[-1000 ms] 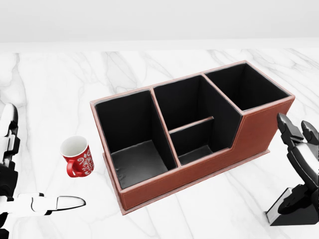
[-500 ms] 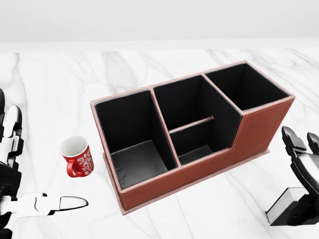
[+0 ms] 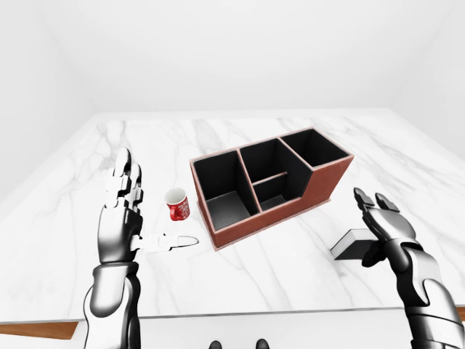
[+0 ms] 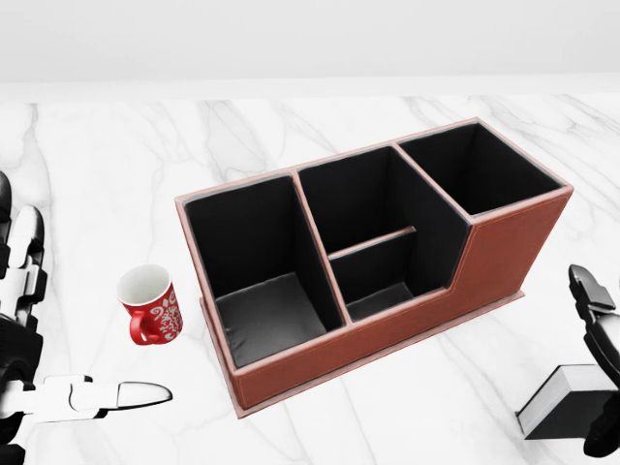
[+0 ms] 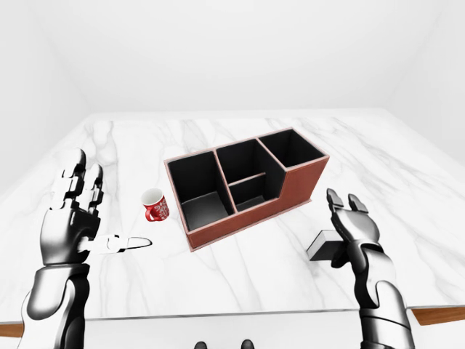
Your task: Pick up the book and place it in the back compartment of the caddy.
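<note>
The book [image 3: 352,245] is dark with a white page edge and lies flat on the marble table, at the right of the caddy; it also shows at the lower right of the head view [image 4: 567,392]. The caddy [image 3: 323,180] is red-brown with black compartments, all empty. My right hand [image 3: 375,220] is open, fingers spread, just right of the book and partly over it, not closed on it. My left hand [image 3: 128,203] is open and upright at the left, thumb pointing right, holding nothing.
A red mug [image 3: 177,205] with a white pattern stands left of the caddy, between it and my left hand. The table's near edge [image 3: 240,318] runs along the bottom of the left-eye view. White walls surround the table.
In the head view my right hand has slid right and down, toward the picture's edge, uncovering more of the book. My left hand has shifted slightly right. The caddy, mug and book have not moved.
</note>
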Motion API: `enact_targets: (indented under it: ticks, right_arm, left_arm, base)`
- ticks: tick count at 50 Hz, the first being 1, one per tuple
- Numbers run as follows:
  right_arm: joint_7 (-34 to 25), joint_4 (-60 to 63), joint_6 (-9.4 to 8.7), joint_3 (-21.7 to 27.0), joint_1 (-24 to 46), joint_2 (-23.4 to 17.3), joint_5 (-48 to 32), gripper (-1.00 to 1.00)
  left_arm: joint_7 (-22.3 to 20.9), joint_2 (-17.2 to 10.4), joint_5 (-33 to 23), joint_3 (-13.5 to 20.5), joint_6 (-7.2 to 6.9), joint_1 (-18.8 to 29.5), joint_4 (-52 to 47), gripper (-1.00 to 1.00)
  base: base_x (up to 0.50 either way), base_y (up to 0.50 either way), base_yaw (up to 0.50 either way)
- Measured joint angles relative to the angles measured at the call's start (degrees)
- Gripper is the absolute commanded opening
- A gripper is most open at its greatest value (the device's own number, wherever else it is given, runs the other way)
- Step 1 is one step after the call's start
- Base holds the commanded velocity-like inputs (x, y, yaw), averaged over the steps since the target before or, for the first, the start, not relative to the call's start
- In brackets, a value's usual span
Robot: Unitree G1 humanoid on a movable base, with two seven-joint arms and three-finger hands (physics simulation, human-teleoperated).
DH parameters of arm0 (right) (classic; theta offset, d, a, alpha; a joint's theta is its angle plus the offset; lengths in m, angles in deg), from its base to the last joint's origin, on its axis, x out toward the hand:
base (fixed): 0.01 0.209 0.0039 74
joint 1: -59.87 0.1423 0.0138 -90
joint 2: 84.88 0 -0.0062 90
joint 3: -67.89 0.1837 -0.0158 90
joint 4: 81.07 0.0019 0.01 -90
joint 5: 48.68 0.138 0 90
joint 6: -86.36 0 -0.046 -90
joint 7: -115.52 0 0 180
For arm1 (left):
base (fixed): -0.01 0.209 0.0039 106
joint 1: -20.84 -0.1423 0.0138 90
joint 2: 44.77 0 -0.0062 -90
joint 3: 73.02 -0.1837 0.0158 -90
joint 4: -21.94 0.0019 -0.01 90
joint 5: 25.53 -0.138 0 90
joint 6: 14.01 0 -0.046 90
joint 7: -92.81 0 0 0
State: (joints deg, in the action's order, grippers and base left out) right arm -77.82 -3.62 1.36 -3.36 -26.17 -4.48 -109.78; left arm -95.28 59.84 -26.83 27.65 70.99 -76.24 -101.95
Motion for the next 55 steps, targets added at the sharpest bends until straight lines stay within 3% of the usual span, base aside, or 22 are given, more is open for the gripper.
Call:
enact_targets:
  ticks: [39,40,55]
  right_arm:
    - [5.1,-16.6,0.0,-5.3,8.5,-3.7,1.1,1.0]
    - [5.2,-17.0,0.0,-5.5,8.7,-3.7,1.1,-1.0]
    - [6.7,-20.5,0.0,-6.9,9.8,-4.5,1.0,-1.0]
  left_arm:
    - [0.0,0.0,-0.5,-0.7,0.0,0.0,0.4,1.0]
    - [0.0,0.0,-0.6,-0.7,0.0,0.0,0.4,1.0]
    - [0.0,0.0,-0.7,-0.7,0.0,-0.1,0.4,1.0]
  base:
    - [0.0,0.0,0.0]
    - [0.0,0.0,0.0]
    - [0.0,0.0,0.0]
